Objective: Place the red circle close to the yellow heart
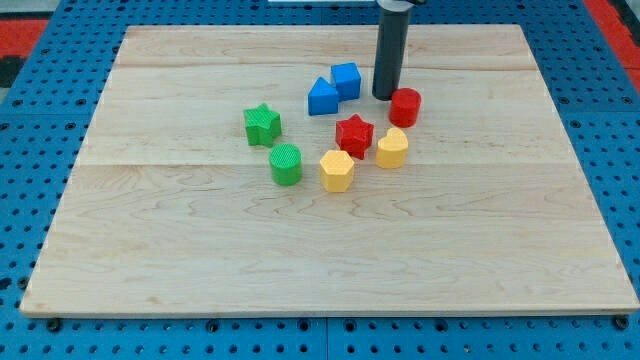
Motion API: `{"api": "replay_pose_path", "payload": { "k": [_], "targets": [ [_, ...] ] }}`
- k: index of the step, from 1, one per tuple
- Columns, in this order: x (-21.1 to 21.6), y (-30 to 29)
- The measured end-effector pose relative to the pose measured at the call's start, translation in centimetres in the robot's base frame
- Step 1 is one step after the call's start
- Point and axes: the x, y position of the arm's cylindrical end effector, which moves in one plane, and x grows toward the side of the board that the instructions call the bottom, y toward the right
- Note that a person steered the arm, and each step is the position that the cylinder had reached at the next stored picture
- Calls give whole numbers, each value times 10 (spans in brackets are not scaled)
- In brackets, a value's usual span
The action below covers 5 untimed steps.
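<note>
The red circle [405, 106] stands above the board's middle, toward the view's right. My tip [386, 96] rests on the board just to its upper left, touching or almost touching it. The yellow heart [392, 148] lies a short way below the red circle, with a small gap between them. The red star [354, 133] sits to the left of both, close to the heart.
A yellow hexagon [337, 170] lies lower left of the heart. A blue cube [346, 80] and a blue triangle [322, 97] sit left of my tip. A green star [262, 124] and a green circle [285, 164] lie farther left. The wooden board [200, 260] rests on a blue pegboard.
</note>
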Motion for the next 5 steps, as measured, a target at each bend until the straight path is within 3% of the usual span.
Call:
{"api": "replay_pose_path", "payload": {
  "k": [1,2,3,4,5],
  "targets": [
    [2,-1],
    [-48,-2],
    [-95,-47],
    [-74,-85],
    [-51,-77]
  ]
}}
